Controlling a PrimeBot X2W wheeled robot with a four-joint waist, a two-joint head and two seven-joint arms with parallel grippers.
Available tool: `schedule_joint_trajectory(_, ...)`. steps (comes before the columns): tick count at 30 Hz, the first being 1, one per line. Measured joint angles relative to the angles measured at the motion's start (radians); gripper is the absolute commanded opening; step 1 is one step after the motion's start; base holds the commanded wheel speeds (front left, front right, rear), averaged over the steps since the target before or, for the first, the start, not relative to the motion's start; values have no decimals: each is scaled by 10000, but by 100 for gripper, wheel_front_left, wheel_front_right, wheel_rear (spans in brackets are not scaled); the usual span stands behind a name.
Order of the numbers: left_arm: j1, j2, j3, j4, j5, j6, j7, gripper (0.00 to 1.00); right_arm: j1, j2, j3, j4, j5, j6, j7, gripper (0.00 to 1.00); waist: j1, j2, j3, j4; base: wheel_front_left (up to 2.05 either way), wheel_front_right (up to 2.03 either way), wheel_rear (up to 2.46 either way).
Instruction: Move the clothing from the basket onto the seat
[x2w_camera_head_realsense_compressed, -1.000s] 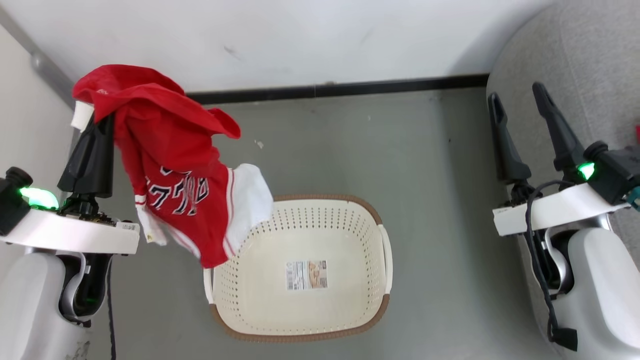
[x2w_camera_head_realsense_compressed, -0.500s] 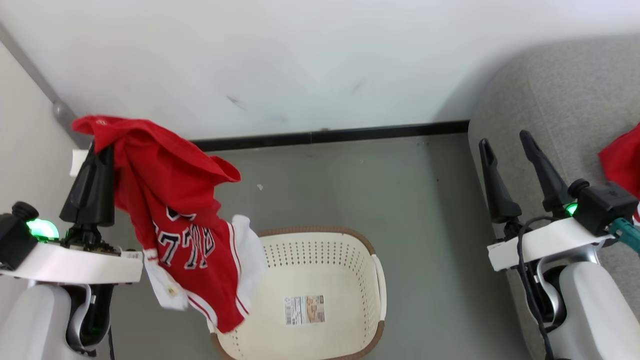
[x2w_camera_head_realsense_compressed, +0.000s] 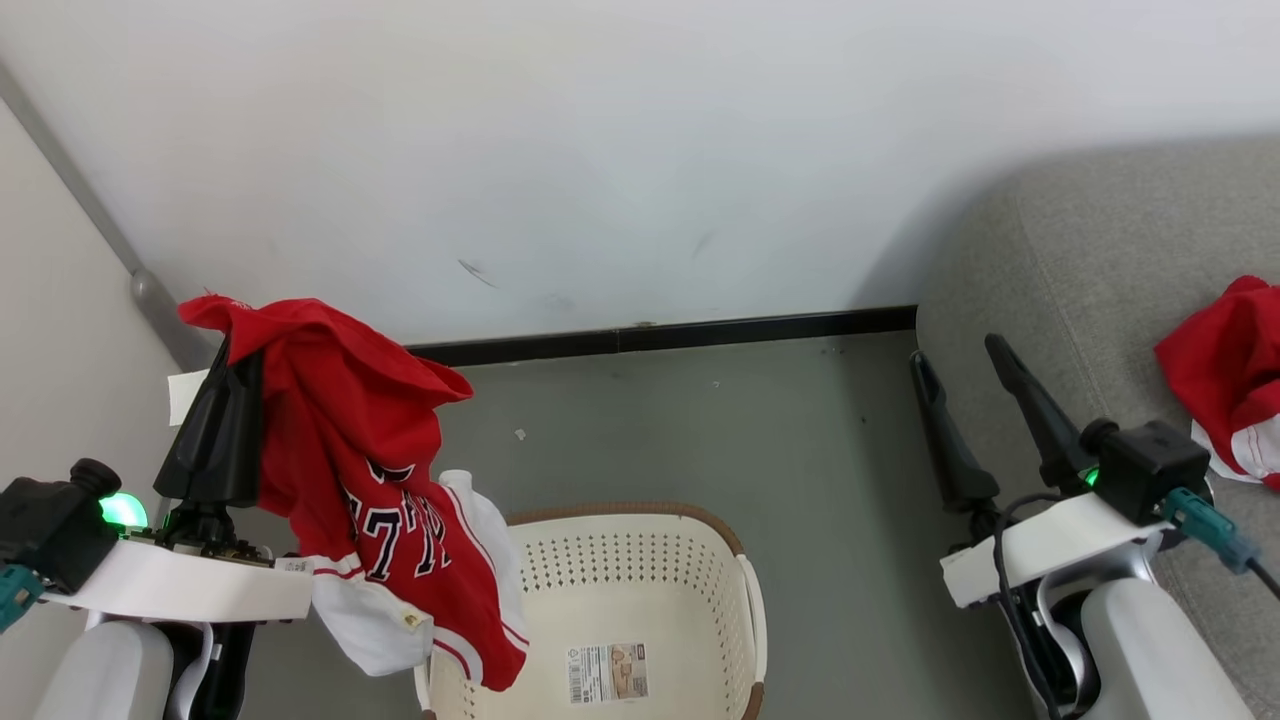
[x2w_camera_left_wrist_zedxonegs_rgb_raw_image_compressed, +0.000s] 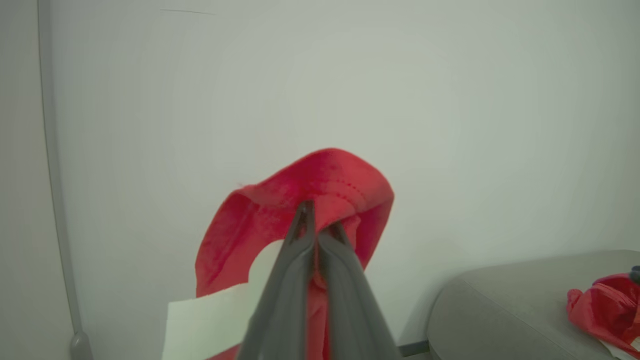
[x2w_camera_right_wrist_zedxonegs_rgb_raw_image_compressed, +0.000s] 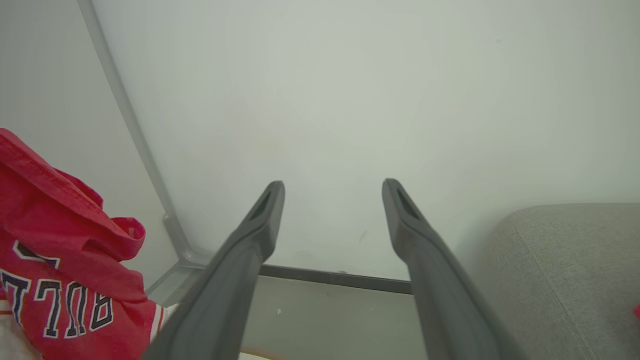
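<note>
1. Head camera peers steeply down at the grey floor (x2w_camera_head_realsense_compressed: 800, 470), with the white wall (x2w_camera_head_realsense_compressed: 600, 150) ahead.
2. Both wrist cameras face that wall, close up.
3. All three share the grey fabric sofa cushion (x2w_camera_head_realsense_compressed: 1080, 250) and the red thin-fabric numbered jersey (x2w_camera_head_realsense_compressed: 400, 500).

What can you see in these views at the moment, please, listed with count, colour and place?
Jersey: one, red with white trim and dark numerals, hanging from the left gripper, left side.
Second garment: one, red and white, crumpled on the seat, far right.
Basket: one, cream with brown rim, on the floor, bottom centre.
Label: one, white, on the basket's bottom.
Seat: one, grey, right side.
Floor: one, grey-green, centre.
Wall: one, white, behind; black skirting along its foot.
Left gripper: one, dark, shut on the jersey, lower left.
Right gripper: one, dark, open, holding nothing, lower right beside the seat.
</note>
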Motion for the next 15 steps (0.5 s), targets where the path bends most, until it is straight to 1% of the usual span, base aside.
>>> schedule_joint_trajectory(15,550,-272,-61,-297,328,-27,0,0,384,4,230,125,10,0,0,100,0,0,-605,-122,0,0,0)
